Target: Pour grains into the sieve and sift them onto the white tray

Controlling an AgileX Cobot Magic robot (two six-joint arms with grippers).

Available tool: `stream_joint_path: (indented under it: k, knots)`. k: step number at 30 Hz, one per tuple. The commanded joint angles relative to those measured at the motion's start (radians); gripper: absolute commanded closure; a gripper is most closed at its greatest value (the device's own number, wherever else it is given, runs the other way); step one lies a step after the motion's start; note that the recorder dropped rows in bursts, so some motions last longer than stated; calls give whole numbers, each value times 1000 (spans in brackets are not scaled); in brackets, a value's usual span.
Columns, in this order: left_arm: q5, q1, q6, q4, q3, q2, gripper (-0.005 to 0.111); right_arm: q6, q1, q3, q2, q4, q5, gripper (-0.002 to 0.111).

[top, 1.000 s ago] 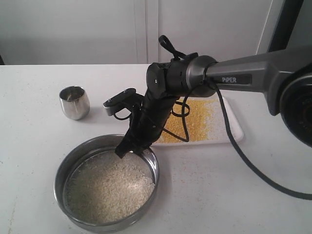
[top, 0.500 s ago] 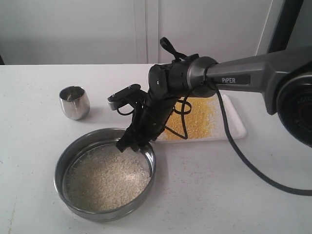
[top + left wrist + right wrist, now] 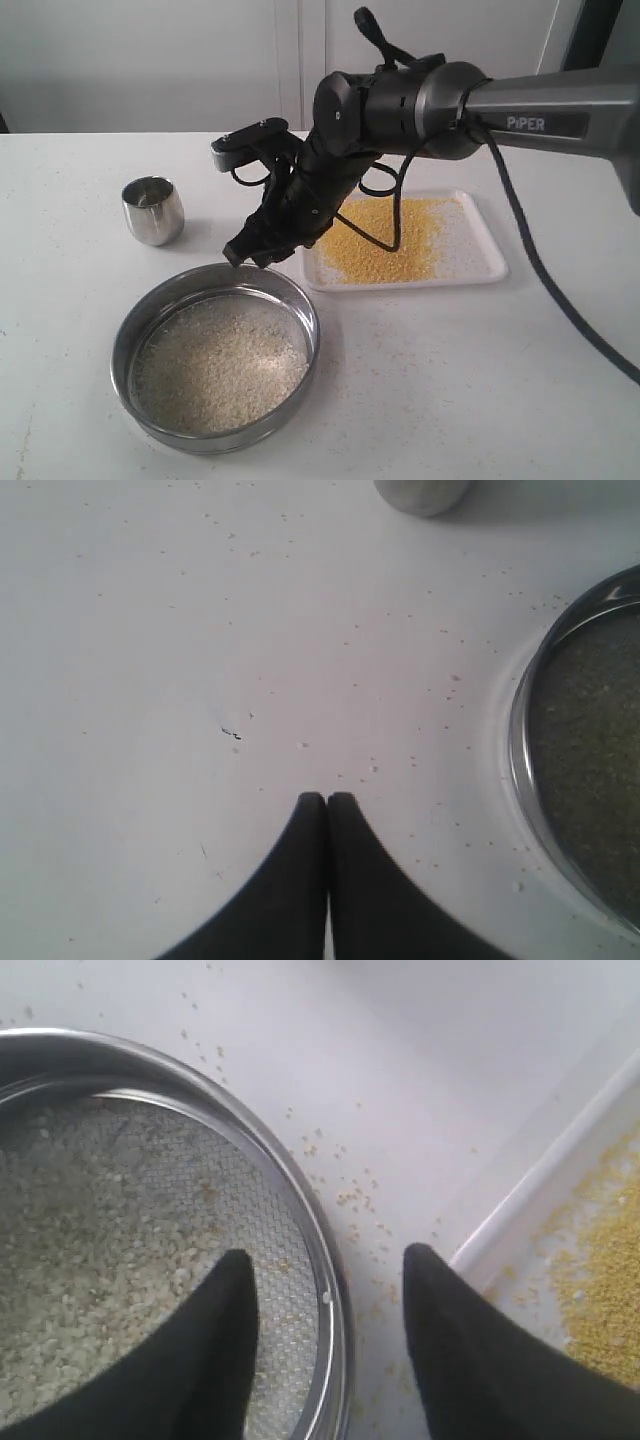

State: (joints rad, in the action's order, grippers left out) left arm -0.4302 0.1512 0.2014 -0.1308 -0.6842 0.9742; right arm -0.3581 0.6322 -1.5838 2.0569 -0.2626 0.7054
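While the right hand (image 3: 247,256) hangs spread wide and empty over the sieve (image 3: 128,345) rim on its tray side, the left hand (image 3: 327,800) is clenched shut on nothing above the tabletop (image 3: 450,380). Sieve's got pale grains (image 3: 220,365) in it, and yellow grains (image 3: 385,240) lie on the tray (image 3: 488,255) right beside it.

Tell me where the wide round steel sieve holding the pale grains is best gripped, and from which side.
Probably the thin upright rim wall of the wide round steel sieve, pinched from above, one finger inside, one outside. The ring looks too wide to span, and pale whitish grains cover its mesh. The edge nearest the flat white tray sits under the open right gripper.
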Motion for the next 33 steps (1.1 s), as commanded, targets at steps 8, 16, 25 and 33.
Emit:
stream_joint_path:
  k: [8,16,25,33]
  knots:
    - [-6,-1,4,4,7,-7,107,61,-55,2,-79,34,131,108]
    - [-6,-1,4,4,7,-7,107,164,-145,55,-168,182,187,108]
    - [-6,-1,4,4,7,-7,107,168,-276,205,-288,188,153,108]
    - [-6,-1,4,4,7,-7,107,168,-392,324,-407,190,124,108]
